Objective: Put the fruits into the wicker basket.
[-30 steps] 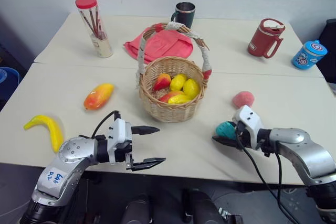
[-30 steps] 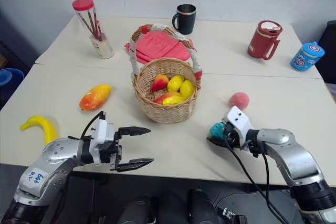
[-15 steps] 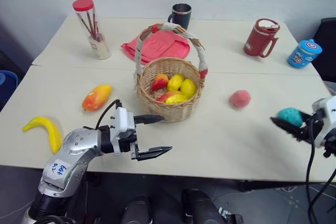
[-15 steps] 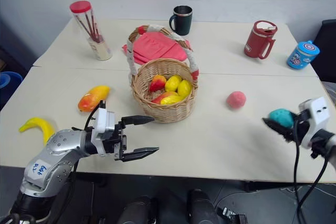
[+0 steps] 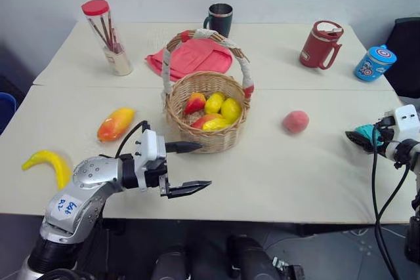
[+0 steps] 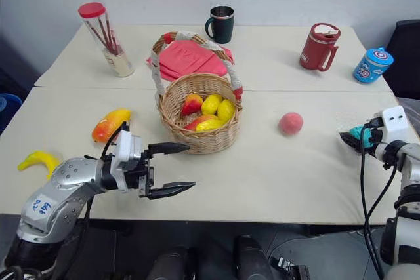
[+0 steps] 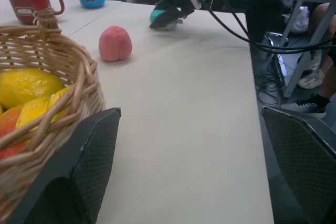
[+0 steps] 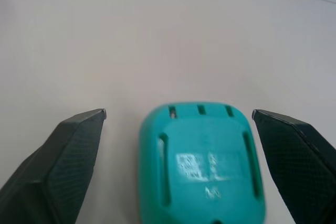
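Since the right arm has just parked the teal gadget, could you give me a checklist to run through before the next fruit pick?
1. Right gripper let go of the teal gadget: ok, fingers stand clear on both sides.
2. Gadget resting on the table: ok.
3. Left gripper open and empty: ok.
4. Peach unobstructed: ok, alone on bare table.
5. Mango and banana in the basket: not ok, both lie on the table.
6. Room in the basket: cannot tell, it already holds several fruits.
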